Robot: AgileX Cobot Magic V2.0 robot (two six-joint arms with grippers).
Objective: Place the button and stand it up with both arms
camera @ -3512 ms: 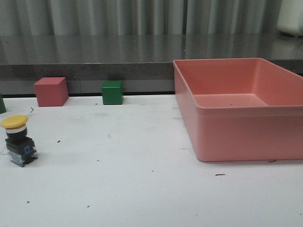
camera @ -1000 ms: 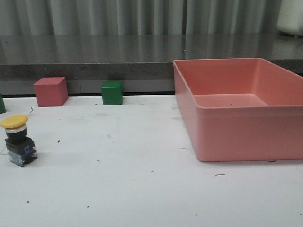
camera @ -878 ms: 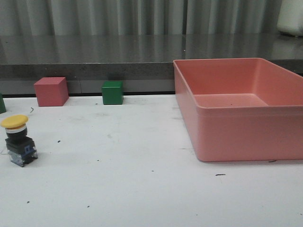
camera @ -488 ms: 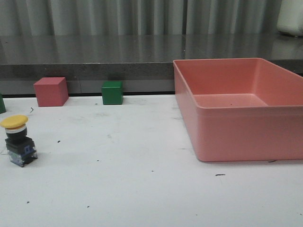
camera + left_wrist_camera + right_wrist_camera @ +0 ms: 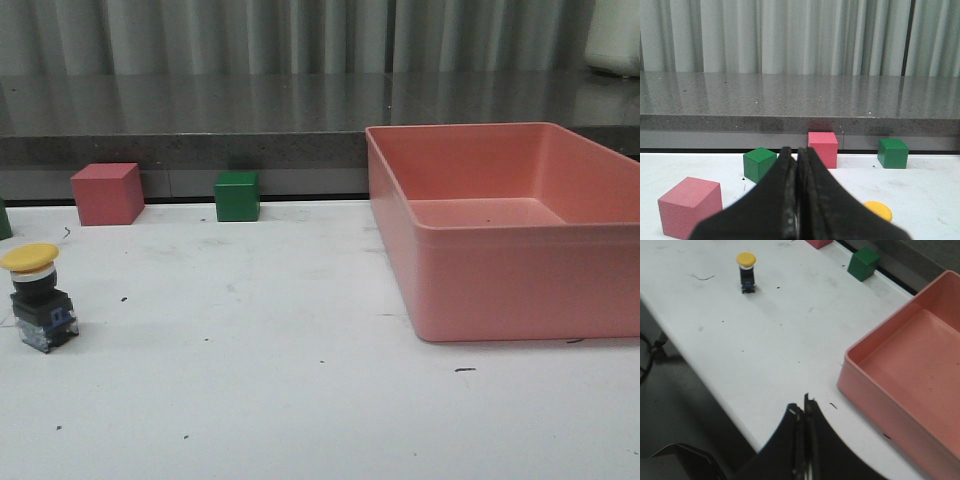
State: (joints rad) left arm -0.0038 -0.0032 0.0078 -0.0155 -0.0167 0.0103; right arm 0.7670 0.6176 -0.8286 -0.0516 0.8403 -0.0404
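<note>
While upright, button (image 5: 35,295) seemingly beyond left pincer (image 5: 797,200).

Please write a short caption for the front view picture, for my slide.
A yellow-capped button stands upright on the white table, left of an empty pink bin.

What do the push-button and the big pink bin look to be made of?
Push-button: likely plastic, with a smooth matte yellow cap and a black and clear blocky base. Pink bin: apparently moulded plastic, with uniform colour, rounded rim and a soft satin sheen.

no readable text, labels, numbers or signs anywhere
</note>
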